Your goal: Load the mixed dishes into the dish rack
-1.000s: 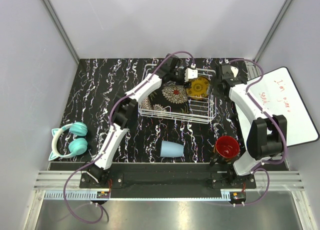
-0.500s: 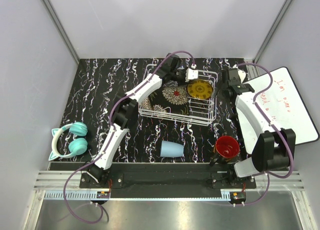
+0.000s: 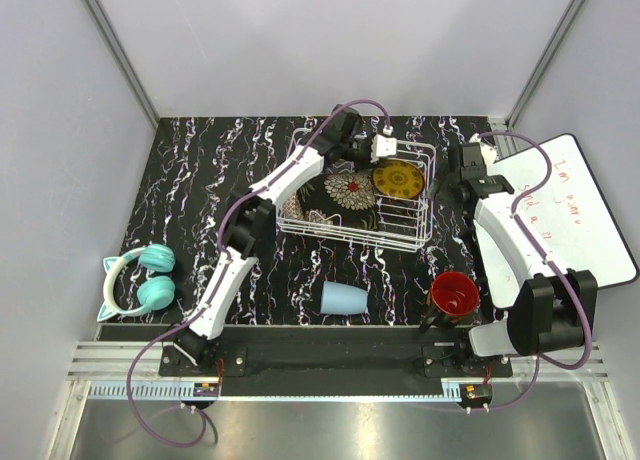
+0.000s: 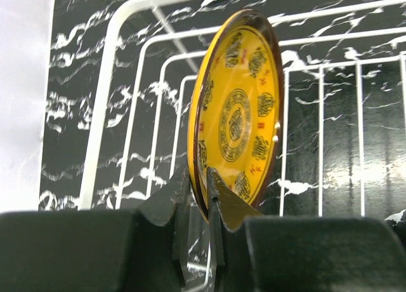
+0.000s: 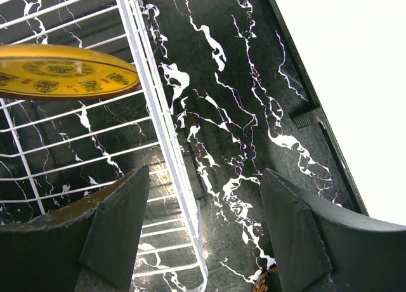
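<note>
Left jaws clamped on the upper-left rim of the yellow plate (image 4: 238,114), held on edge at the rack's (image 3: 340,232) 1 o'clock corner. Likely glazed: rigid, slick, chips easily. Rim pinch only. Right jaws apart and empty, off the rack's 3 o'clock side.

The yellow plate (image 4: 238,114) is glossy glazed, the wire rack (image 4: 104,89) smooth white-coated, the tabletop (image 5: 247,101) shiny.
</note>
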Action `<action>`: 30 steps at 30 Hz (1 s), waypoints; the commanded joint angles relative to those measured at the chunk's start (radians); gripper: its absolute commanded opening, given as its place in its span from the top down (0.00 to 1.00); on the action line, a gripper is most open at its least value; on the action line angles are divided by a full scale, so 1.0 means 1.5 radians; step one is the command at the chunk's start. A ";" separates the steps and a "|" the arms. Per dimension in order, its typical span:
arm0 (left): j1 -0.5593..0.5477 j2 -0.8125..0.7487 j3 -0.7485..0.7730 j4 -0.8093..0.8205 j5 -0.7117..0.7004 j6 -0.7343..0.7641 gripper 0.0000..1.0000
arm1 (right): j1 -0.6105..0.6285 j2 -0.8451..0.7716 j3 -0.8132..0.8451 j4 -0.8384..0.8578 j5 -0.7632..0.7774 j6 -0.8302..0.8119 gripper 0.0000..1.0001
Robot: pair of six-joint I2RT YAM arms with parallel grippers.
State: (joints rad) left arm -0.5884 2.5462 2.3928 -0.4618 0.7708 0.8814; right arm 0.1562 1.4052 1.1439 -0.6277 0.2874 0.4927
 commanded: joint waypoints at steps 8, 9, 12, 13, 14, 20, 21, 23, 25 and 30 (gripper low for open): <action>0.075 -0.164 -0.074 0.128 -0.126 -0.117 1.00 | -0.006 -0.049 -0.018 0.040 0.012 0.004 0.23; 0.084 -0.169 -0.080 0.134 -0.132 -0.123 1.00 | -0.007 -0.052 -0.020 0.041 0.015 0.002 0.22; 0.100 -0.178 -0.078 0.137 -0.153 -0.136 1.00 | -0.007 -0.066 -0.035 0.053 0.013 0.003 0.23; 0.104 -0.181 -0.082 0.136 -0.156 -0.134 1.00 | -0.007 -0.071 -0.041 0.054 0.013 0.002 0.23; 0.108 -0.189 -0.088 0.135 -0.163 -0.132 1.00 | -0.007 -0.073 -0.041 0.055 0.012 0.001 0.22; 0.128 -0.231 -0.181 0.148 -0.171 -0.123 1.00 | -0.007 -0.073 -0.038 0.055 0.012 -0.003 0.23; 0.131 -0.234 -0.204 0.153 -0.171 -0.125 1.00 | -0.007 -0.073 -0.038 0.055 0.011 -0.003 0.23; 0.134 -0.238 -0.222 0.162 -0.166 -0.127 1.00 | -0.007 -0.075 -0.042 0.055 0.009 -0.002 0.23; 0.134 -0.239 -0.241 0.164 -0.156 -0.126 1.00 | -0.007 -0.077 -0.047 0.057 0.011 0.000 0.23; 0.134 -0.235 -0.274 0.150 -0.135 -0.106 1.00 | -0.006 -0.069 -0.040 0.054 0.009 0.002 0.24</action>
State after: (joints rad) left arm -0.3943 2.2421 2.0098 -0.2634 0.5453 0.7002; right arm 0.1501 1.3197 1.0767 -0.5697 0.2867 0.4931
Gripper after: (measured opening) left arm 0.088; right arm 0.767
